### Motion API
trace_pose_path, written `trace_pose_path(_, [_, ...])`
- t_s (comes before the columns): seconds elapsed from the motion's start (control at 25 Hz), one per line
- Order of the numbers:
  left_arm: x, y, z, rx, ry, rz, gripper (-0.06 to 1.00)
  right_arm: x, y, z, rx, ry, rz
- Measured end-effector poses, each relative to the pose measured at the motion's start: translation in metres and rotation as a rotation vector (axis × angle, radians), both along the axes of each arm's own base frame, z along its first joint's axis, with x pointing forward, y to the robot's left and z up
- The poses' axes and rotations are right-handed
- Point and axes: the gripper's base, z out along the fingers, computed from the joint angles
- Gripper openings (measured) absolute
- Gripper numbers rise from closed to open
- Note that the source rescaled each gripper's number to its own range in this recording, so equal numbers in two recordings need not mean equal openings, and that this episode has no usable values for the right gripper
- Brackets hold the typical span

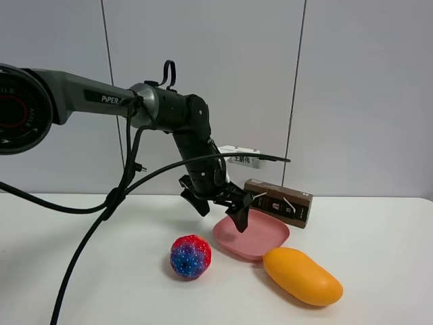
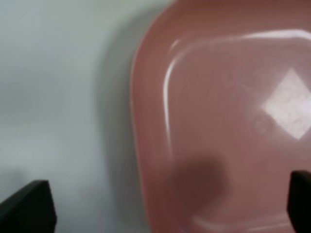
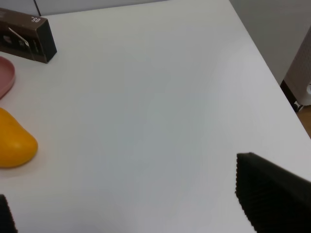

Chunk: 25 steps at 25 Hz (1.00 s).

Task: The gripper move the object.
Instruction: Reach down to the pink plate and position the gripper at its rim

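The pink plate (image 1: 260, 238) lies on the white table between the ball and the mango. My left gripper (image 1: 220, 208), a black claw on the PIPER arm, hangs open just above the plate's left rim. In the left wrist view the plate (image 2: 218, 121) fills the right side, and the gripper (image 2: 165, 206) straddles its rim, one fingertip (image 2: 29, 208) over the table and the other over the plate's inside. My right gripper (image 3: 141, 208) is open and empty over bare table, away from the plate's edge (image 3: 5, 77); it does not show in the exterior view.
An orange-yellow mango (image 1: 302, 275) lies right in front of the plate, also in the right wrist view (image 3: 14, 141). A red-blue speckled ball (image 1: 190, 256) sits to the plate's left. A brown box (image 1: 279, 202) lies behind it. The table's right edge (image 3: 257, 53) borders a grey wall.
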Motion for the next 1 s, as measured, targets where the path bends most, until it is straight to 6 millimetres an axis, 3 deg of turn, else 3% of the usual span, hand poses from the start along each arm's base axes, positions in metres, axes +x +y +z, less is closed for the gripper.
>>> trace_pose_path(0.36, [0.001, 0.001, -0.018, 0.024, 0.011, -0.034, 0.94, 0.0, 0.0, 0.0, 0.0, 0.0, 0.0])
trace_pose_path(1.0, [0.006, -0.002, -0.022, 0.022, -0.009, -0.052, 0.82, 0.0, 0.0, 0.0, 0.0, 0.0, 0.0])
